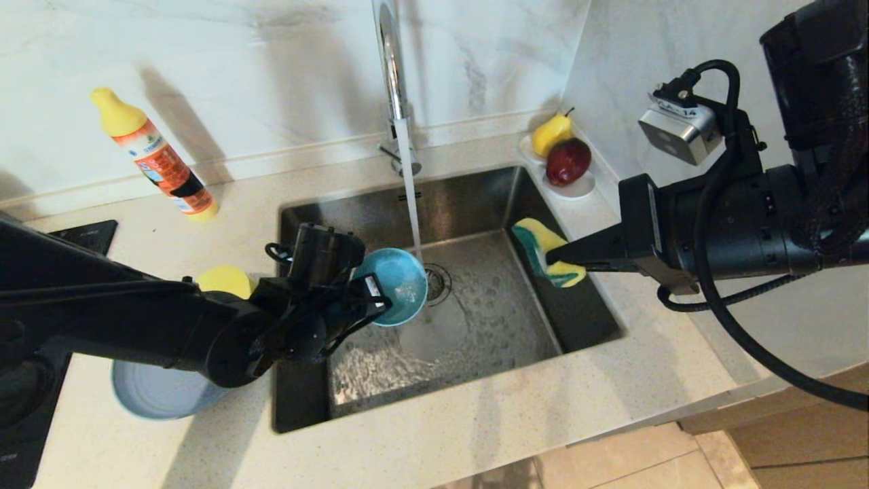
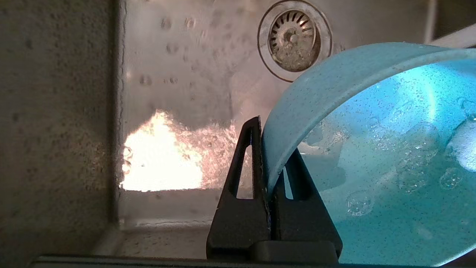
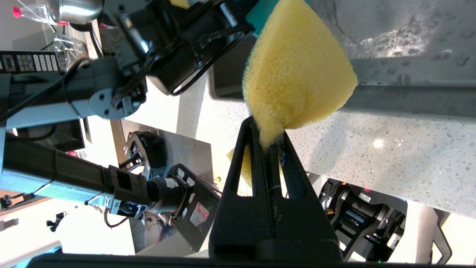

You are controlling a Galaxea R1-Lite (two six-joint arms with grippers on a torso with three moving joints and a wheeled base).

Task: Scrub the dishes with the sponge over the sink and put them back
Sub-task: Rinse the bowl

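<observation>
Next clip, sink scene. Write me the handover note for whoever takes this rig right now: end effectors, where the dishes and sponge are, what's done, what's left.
Left end effector: shut on the rim of the teal bowl, held tilted over the sink beside the running water; suds inside the bowl.
Right end effector: shut on the sponge, over the sink's right side, apart from the bowl.
Yellow bowl and pale blue plate: on the counter left of the sink, partly behind the left arm.
Done: bowl and sponge picked up, tap on.
Left: finish the teal bowl, put it back, then the other two; whether those are already scrubbed cannot be told.
</observation>
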